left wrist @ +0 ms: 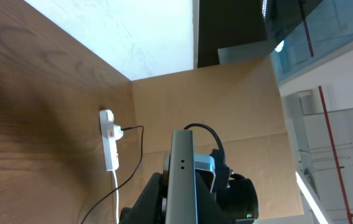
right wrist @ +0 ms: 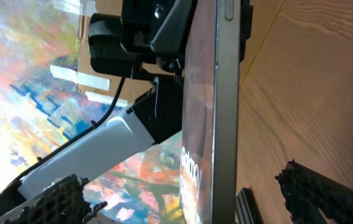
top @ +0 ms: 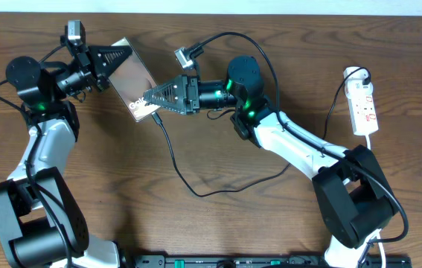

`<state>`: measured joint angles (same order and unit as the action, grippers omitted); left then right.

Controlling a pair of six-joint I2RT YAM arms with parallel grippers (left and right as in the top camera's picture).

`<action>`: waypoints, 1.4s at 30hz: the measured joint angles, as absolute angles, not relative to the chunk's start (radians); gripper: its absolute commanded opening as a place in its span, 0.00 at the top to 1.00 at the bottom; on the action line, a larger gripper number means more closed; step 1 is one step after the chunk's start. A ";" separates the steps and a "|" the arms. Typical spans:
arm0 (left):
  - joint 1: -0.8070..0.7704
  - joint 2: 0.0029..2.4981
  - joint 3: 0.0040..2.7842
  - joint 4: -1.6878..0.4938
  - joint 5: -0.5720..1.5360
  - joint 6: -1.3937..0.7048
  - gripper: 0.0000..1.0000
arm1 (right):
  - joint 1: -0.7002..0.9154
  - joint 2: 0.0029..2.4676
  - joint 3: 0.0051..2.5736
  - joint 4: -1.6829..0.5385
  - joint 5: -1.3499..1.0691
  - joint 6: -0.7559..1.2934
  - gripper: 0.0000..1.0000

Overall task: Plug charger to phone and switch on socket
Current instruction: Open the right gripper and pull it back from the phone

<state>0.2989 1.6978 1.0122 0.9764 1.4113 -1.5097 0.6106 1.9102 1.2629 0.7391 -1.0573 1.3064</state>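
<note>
The phone is tilted up off the table, and my left gripper is shut on its far end. In the left wrist view the phone's grey edge stands between that gripper's fingers. My right gripper is open at the phone's "Galaxy" end. Its meshed fingers stand wide apart on either side of the phone. The charger runs as a thin black cable from that end across the table towards the socket. Whether its tip is seated in the phone I cannot tell.
The socket lies at the far right with a white cord and the black cable leaving it. The right arm's white link crosses the table's right half. A black rail runs along the front edge.
</note>
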 measured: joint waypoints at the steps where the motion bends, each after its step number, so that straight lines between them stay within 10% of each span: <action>1: 0.299 1.698 1.012 0.976 1.413 -1.510 0.93 | 0.611 1.910 1.263 0.741 -1.058 1.306 0.01; 19: 0.299 1.698 1.012 0.976 1.453 -1.476 0.92 | 0.421 1.910 1.263 0.648 -1.086 1.258 0.01; 42: 0.299 1.698 1.014 0.511 1.430 -1.093 0.93 | 0.364 1.911 1.268 -0.388 -0.813 0.449 0.01</action>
